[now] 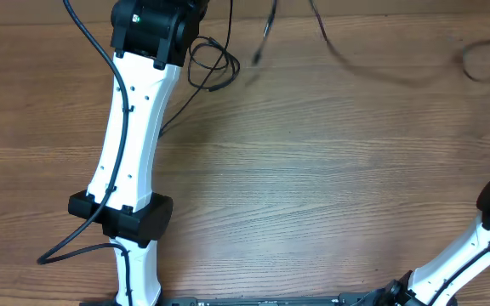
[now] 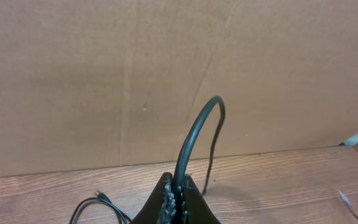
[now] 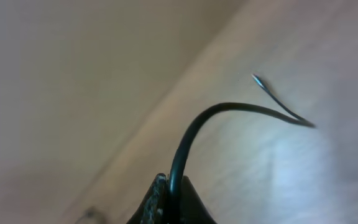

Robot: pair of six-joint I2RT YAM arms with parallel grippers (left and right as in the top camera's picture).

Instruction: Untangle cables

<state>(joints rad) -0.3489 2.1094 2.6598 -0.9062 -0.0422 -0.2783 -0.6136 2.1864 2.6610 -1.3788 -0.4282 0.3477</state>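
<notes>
Now, the left gripper [image 2: 177, 186] is pinched together on a black cable [image 2: 197, 127]. The cord leaves the closed fingertips, arches up and forward of them, then bends over and hangs in the air above the wooden table [image 2: 278, 180] just ahead of the tool, slightly to its right. Below and to the left of those fingers a looped cable [image 2: 95, 208] lies on the wood, its small plug end [image 2: 98, 195] pointing away from the gripper. Well off to the tool's right, a thin strand end [image 2: 348, 202] hangs in the air above the table. A cardboard wall [image 2: 104, 81] stands beyond the gripper.

From above, the left arm [image 1: 130, 136] reaches toward the far edge, its black wrist in view but the fingers outside the picture. Some cable loops [image 1: 211, 64] lie just beside that wrist, and blurred strands [image 1: 356, 53] trail well away from it along the far side.

The right gripper [image 3: 171, 183] is clamped shut on a thin cable [image 3: 229, 109]. This cord rises from between the fingertips, curves over to the right above them, and ends in a plug tip [image 3: 257, 79] up and to the right of the tool. The view is blurred, so I cannot tell whether that tip touches the surface behind it. From above, only part of the right arm [image 1: 470, 255] shows, at the near corner, well apart from the cable loops.
</notes>
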